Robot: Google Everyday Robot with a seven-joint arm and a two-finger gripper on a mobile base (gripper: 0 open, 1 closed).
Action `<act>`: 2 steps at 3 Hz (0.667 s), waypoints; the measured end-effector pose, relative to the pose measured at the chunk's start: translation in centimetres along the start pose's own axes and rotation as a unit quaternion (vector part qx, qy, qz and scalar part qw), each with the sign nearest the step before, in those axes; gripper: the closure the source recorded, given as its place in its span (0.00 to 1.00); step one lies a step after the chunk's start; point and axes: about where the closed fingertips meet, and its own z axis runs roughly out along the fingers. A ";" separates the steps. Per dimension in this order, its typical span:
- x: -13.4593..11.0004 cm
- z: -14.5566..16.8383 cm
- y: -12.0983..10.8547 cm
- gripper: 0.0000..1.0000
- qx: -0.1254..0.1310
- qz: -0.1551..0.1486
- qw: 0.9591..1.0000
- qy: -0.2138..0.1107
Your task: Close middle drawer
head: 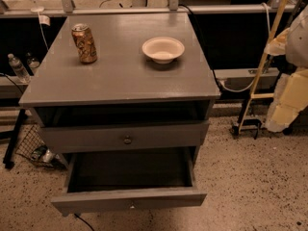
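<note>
**Middle drawer stands pulled out; gripper off to the right**

Nearest the camera, the middle drawer (130,200) is pulled far out of the grey cabinet (120,81). Its dark inside is exposed and its small pale knob (131,206) is centred on the front. Above and behind it, the taller drawer (86,138) with the dark knob (127,140) sits nearly flush, with a dark gap over it.

On the cabinet top, a dented brown-gold drink can (84,43) stands upright at the left. A pale bowl (163,49) rests to its right, well apart from the can.

At the right edge, the robot's pale arm hangs beside a yellow ladder (262,66). The gripper (281,114) at its lower end is well clear of the cabinet. It is open and holding nothing.

Farther left, a water bottle (18,67) stands on a ledge above a wire basket (31,146) on the speckled floor (250,186).
</note>
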 end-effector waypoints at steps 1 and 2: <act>0.0 0.0 0.0 0.00 0.000 0.000 1.000 0.000; 0.8 2.1 2.2 0.00 -0.017 0.025 1.000 -0.003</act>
